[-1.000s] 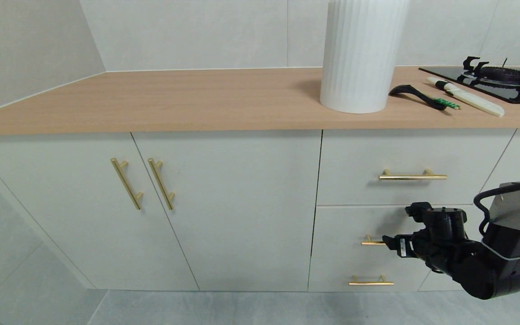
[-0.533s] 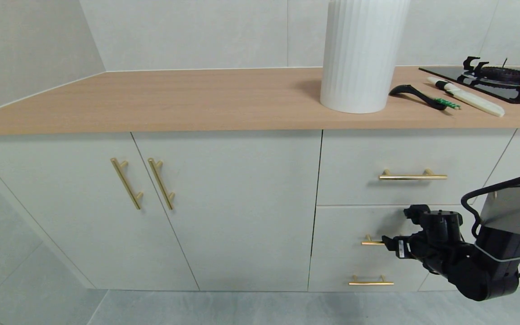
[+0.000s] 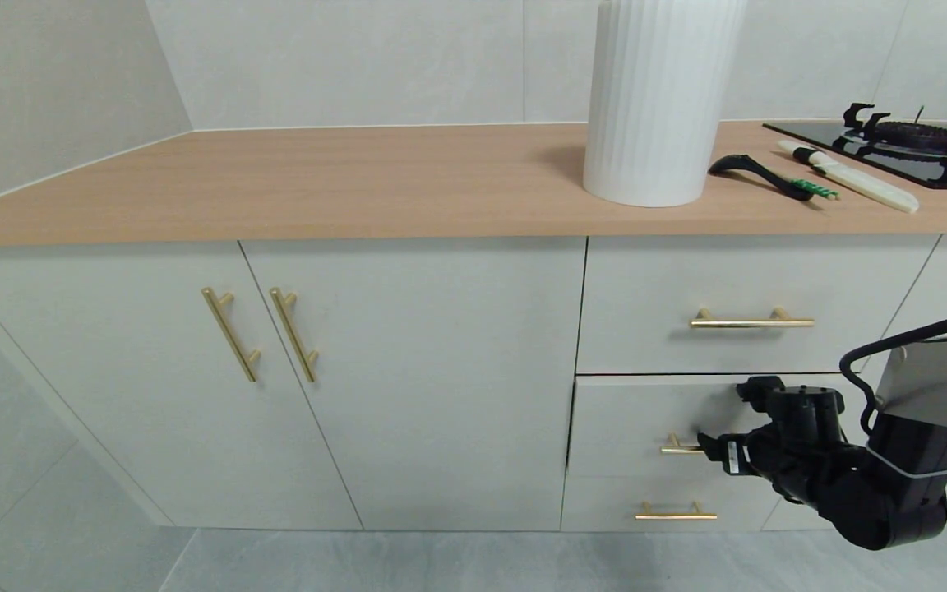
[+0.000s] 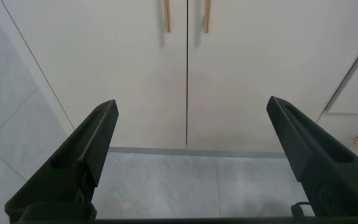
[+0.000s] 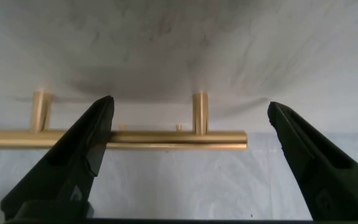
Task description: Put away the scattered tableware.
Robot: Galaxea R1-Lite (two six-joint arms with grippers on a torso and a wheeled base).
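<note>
The right gripper sits at the brass handle of the middle drawer, fingers spread wide, gripping nothing. A thin dark gap shows along the drawer's top edge. The left gripper hangs released, facing the cupboard doors. Up on the counter, a black ladle and white knife lie between the tall white jar and the stove.

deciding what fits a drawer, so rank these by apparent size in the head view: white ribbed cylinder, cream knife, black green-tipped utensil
1. tall white ribbed cylinder
2. long cream-white knife
3. black curved utensil with green tip, only slightly smaller than the knife
</note>
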